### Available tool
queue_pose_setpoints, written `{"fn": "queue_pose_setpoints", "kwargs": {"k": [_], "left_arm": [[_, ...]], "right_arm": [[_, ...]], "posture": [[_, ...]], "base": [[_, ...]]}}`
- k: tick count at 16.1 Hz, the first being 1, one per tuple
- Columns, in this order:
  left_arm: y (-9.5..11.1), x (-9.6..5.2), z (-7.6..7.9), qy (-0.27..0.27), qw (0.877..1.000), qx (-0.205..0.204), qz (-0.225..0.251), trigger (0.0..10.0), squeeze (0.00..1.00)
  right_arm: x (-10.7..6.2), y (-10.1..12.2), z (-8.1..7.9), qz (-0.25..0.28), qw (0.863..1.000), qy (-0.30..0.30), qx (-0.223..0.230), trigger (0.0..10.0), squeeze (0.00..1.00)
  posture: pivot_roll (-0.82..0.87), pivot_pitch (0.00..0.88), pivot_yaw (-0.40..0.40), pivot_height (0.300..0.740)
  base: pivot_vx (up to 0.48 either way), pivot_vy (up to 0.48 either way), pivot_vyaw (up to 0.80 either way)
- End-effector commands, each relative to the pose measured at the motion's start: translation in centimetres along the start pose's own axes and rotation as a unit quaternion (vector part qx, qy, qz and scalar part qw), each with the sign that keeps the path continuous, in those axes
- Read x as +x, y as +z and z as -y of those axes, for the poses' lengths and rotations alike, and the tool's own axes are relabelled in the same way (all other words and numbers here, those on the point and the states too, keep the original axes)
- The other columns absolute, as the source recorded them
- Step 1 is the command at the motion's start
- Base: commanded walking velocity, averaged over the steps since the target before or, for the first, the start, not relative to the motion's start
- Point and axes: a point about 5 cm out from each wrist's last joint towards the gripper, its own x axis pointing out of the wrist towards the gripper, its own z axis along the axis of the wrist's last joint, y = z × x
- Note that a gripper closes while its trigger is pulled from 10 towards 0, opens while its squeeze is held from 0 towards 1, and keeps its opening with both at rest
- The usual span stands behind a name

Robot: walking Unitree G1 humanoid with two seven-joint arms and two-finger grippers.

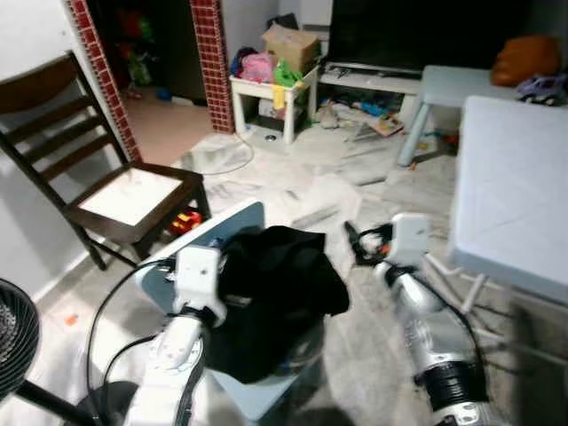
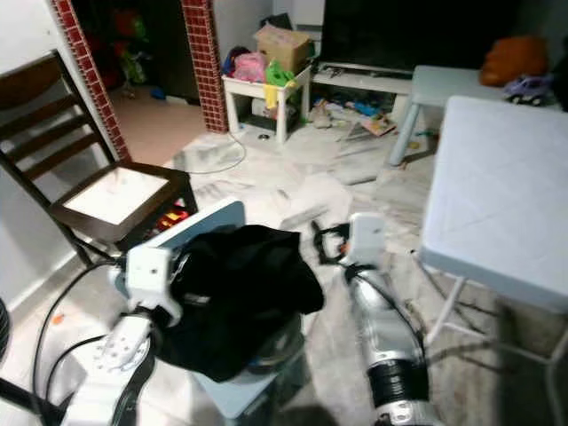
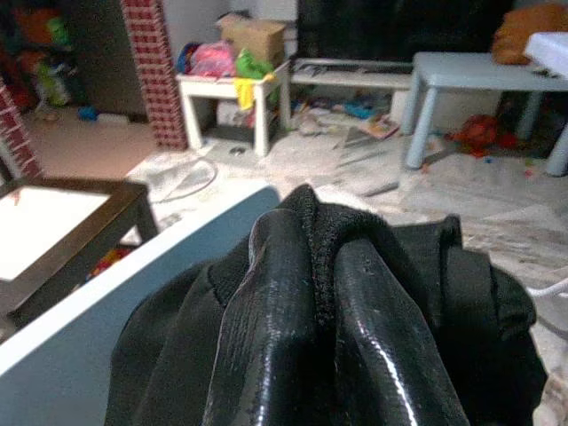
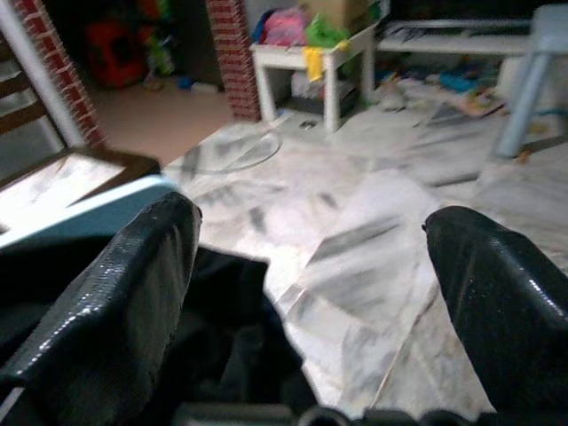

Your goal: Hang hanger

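A black garment lies heaped on a small light-blue table just in front of me. No hanger can be made out; the cloth may cover it. My left gripper is shut, its two black fingers pinching a raised fold of the garment. In the eye view its wrist sits at the garment's left edge. My right gripper is open, fingers wide apart, with bare floor between them. It hovers just right of the garment, above the floor, not touching it.
A dark wooden chair stands at the left by the wall. A pale blue table is close on the right. A fan and cables sit at lower left. A white side table and a brick pillar are farther back.
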Motion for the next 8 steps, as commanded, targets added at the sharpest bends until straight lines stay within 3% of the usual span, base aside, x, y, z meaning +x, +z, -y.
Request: {"fn": "queue_pose_setpoints", "kwargs": {"k": [1, 4, 8], "left_arm": [[0.02, -0.05, -0.24, 0.009, 1.0, 0.005, -0.002, 10.0, 0.0], [-0.02, 0.02, -0.15, 0.01, 1.0, 0.005, -0.005, 10.0, 0.0], [-0.09, 0.12, -0.08, 0.011, 1.0, 0.001, -0.009, 10.0, 0.0]], "right_arm": [[0.3, 0.51, -0.33, 0.006, 1.0, 0.009, -0.004, 10.0, 0.0], [0.41, 0.57, -0.38, 0.005, 1.0, 0.012, -0.006, 10.0, 0.0], [0.48, 0.58, -0.36, 0.004, 1.0, 0.013, -0.008, 10.0, 0.0]], "posture": [[0.05, 0.0, 0.009, 0.74], [0.05, 0.0, 0.004, 0.74], [0.05, 0.0, 0.004, 0.74]], "base": [[0.0, 0.0, 0.0], [0.0, 0.0, 0.0], [-0.265, 0.0, 0.0]]}}
